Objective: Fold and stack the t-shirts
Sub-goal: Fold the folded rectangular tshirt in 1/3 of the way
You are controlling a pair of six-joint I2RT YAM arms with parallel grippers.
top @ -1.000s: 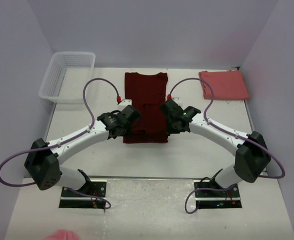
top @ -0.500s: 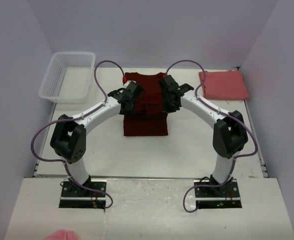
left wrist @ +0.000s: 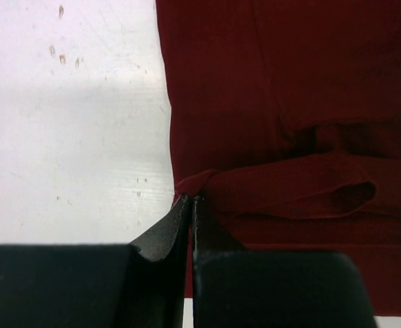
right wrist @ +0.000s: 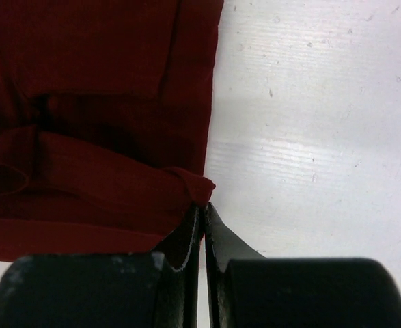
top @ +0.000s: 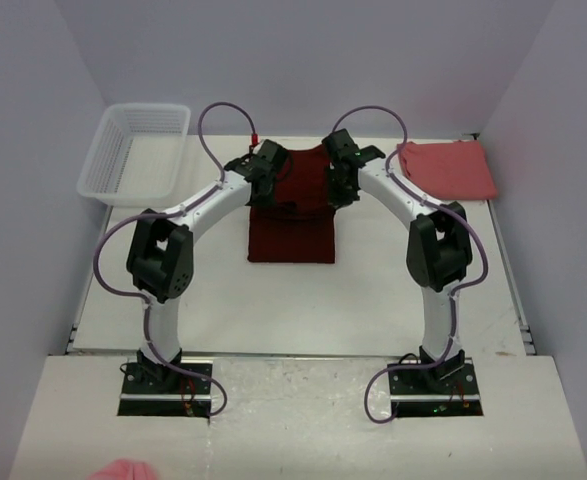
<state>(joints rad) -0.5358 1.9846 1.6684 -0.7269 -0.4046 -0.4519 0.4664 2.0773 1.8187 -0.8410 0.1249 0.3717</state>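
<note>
Your left gripper (left wrist: 190, 199) and right gripper (right wrist: 203, 206) each pinch a doubled-over side edge of the dark maroon t-shirt (top: 291, 238), mid-surface (top: 173, 280) toward 12 o'clock, apparently to keep the fold square, while the folded salmon t-shirt (top: 448, 168) lies at 2 o'clock.

White arms (top: 205, 205), black joints (top: 160, 265) and tools (left wrist: 192, 199), purple cables (top: 200, 133).

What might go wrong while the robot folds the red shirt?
The left gripper and right gripper each pinch only a tiny bit at the edge of the maroon shirt, so a corner might slip free. The cloth between them is bunched, so the fold may land wrinkled or crooked.
</note>
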